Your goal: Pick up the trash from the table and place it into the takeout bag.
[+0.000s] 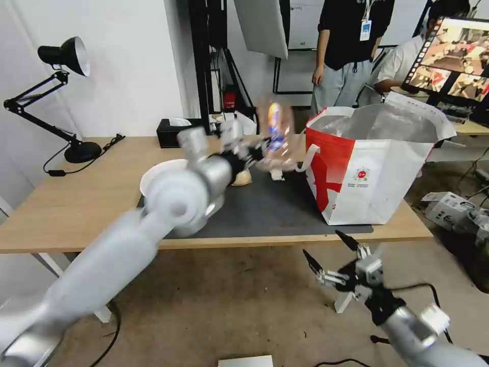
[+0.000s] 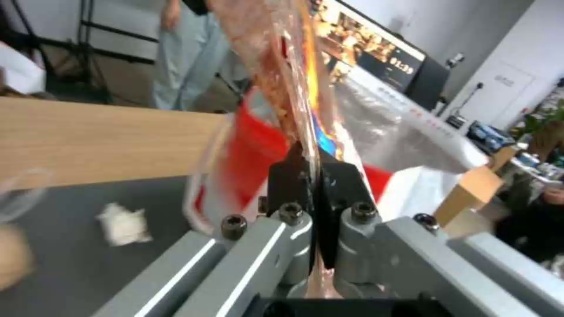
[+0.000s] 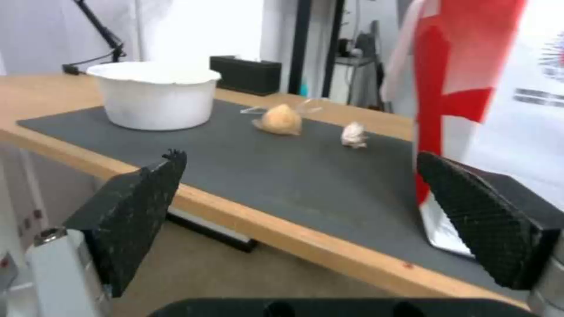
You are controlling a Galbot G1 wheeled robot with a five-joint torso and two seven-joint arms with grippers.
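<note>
We see the table (image 1: 61,204) carrying the takeout bag (image 1: 377,173) at its right end, mouth open. Our left gripper (image 2: 314,176) is clamped on the clear plastic packet (image 1: 275,133), held in the air just left of the bag's rim. Our right wrist view shows the white bowl (image 3: 156,94), bagged bun (image 3: 281,119) and crumpled tissue (image 3: 354,134) spaced apart on the mat (image 3: 264,167). Our right gripper (image 1: 333,257) hangs spread wide just off the table's front edge.

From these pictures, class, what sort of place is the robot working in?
Probably a lab or office: a light-wood desk with a black desk lamp, and a large monitor showing camera feeds, with people standing behind.
</note>
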